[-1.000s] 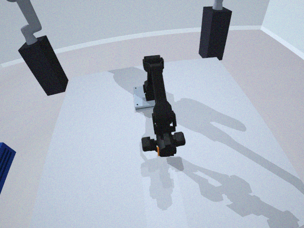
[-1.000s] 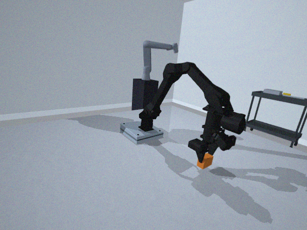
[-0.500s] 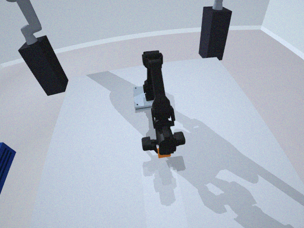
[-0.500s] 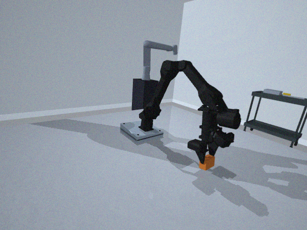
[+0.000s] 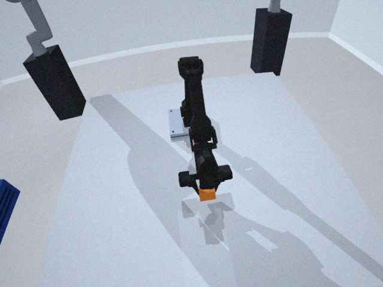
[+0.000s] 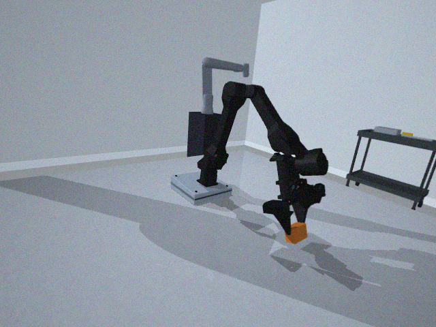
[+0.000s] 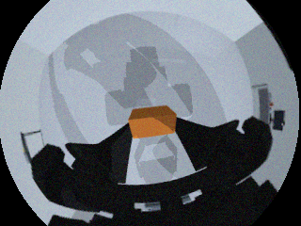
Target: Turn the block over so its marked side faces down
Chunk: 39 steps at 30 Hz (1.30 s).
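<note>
An orange block (image 5: 207, 194) (image 6: 296, 233) (image 7: 150, 122) sits between the fingers of my black gripper (image 5: 206, 189) (image 6: 293, 227) (image 7: 152, 131), which is shut on it. The block is at the table surface or barely above it; I cannot tell whether it touches. No mark shows on its visible orange faces. The arm reaches from its grey base plate (image 5: 176, 125) (image 6: 190, 189) forward and down over the block, and the gripper body hides the block's rear part in the top view.
Two dark pillars (image 5: 55, 81) (image 5: 270, 40) with grey camera arms stand at the back corners. A blue crate (image 5: 6, 202) lies at the left edge. A dark shelf cart (image 6: 390, 165) stands by the right wall.
</note>
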### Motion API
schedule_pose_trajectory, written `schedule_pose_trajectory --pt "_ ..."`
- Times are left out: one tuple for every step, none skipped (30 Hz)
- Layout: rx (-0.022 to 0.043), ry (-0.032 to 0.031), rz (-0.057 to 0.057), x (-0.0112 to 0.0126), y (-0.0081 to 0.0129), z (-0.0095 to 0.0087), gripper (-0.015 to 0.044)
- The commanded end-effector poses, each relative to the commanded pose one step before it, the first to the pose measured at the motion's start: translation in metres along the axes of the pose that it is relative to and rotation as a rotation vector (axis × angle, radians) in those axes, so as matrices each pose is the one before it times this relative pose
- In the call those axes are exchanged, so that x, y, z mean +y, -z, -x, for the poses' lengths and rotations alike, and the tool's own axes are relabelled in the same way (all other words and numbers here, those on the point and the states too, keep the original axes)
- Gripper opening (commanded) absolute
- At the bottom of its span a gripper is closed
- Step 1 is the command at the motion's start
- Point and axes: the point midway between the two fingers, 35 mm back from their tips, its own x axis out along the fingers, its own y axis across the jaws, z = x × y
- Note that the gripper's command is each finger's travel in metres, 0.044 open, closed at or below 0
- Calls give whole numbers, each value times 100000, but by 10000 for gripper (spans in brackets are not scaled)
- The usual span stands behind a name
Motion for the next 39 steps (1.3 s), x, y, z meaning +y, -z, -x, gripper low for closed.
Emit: schedule_pose_trajectory --pt "-6441 257 -447 -20 -6 259 0" --pt "-1451 -14 -14 1 46 19 0" --pt "-1451 -16 -15 1 48 24 0" --pt "-1451 -18 -16 1 50 29 0" --pt "-1451 -19 -17 1 52 34 0" --pt "-1450 -21 -18 1 54 39 0" --pt "-1450 -22 -19 1 55 44 0" --pt "-1450 -24 -20 1 57 49 0" --pt "-1449 -25 -21 1 58 55 0" --pt "-1198 -22 -18 1 49 49 0" --pt "-719 -14 -11 0 30 31 0" --pt "-240 -5 -4 0 10 11 0" --pt "0 0 0 0 0 0 0" --pt "0 0 0 0 0 0 0" --pt "-244 5 8 -1 -3 -55 0" --pt "-733 14 25 -2 -7 -163 0" --pt "-1221 23 40 -3 -7 -266 0" --pt "-1473 27 46 -3 0 -309 0" --pt "-1473 26 43 -3 9 -296 0" --pt "-1472 24 40 -2 18 -283 0" --pt "-1471 23 37 -2 26 -269 0" --pt "-1470 21 35 -1 34 -255 0" --pt "-1469 20 32 -1 41 -241 0" --pt "-1468 19 29 -1 48 -227 0" --pt "-1468 18 26 -1 54 -213 0" --pt "-1467 16 24 0 60 -198 0" --pt "-1466 15 21 0 65 -184 0" --pt "-1465 14 18 0 69 -169 0" --pt "-1464 12 15 0 73 -154 0" --pt "-1464 11 12 1 76 -139 0" --pt "-1463 10 10 1 79 -124 0" --pt "-1462 9 7 1 81 -109 0" --pt "-1461 8 4 1 83 -93 0" --pt "-1461 6 1 1 84 -78 0" --pt "-1460 5 -2 1 85 -63 0" --pt "-1459 4 -5 1 85 -48 0" --pt "-1459 3 -8 1 84 -33 0" --pt "-1458 2 -10 1 83 -18 0" --pt "-1457 1 -13 1 81 -3 0"
